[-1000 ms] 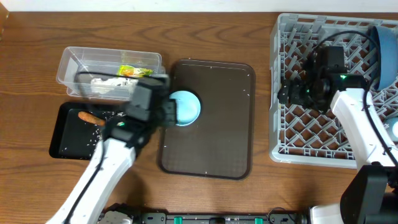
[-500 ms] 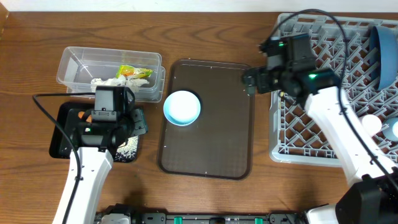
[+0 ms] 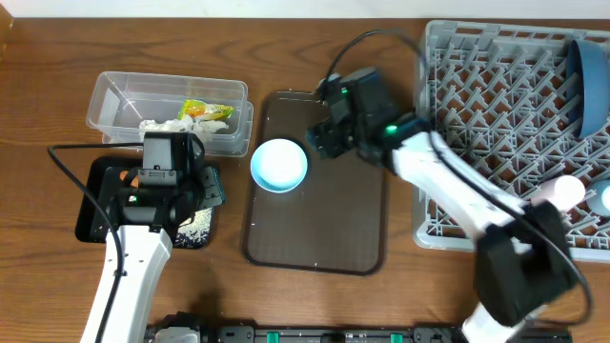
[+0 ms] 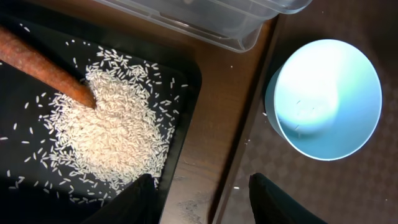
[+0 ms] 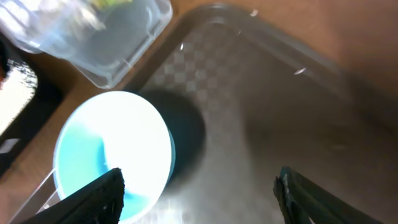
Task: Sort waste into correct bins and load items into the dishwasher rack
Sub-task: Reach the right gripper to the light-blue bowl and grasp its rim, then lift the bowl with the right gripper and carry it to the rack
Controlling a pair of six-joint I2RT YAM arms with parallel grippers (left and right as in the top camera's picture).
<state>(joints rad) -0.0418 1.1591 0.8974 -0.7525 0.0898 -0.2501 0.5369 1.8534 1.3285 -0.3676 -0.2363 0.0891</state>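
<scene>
The step in hand looks to be loading the light-blue cup (image 3: 279,164), the only dish left on the brown serving tray (image 3: 334,219); it stands upright and empty, mouth up, at that tray's left edge, left of centre in the overhead frame; its inside is pale and glossy. The right gripper (image 3: 321,140) hangs just right of it, jaws spread wide and holding nothing; next it must drop over the rim, pinch one wall, and carry the cup to the dishwasher rack (image 3: 477,114) at the frame's right. The left gripper (image 4: 199,186), also parted and empty, hovers at the black tray (image 4: 184,68), where rice (image 4: 118,130) and carrot (image 4: 43,68) lie.
</scene>
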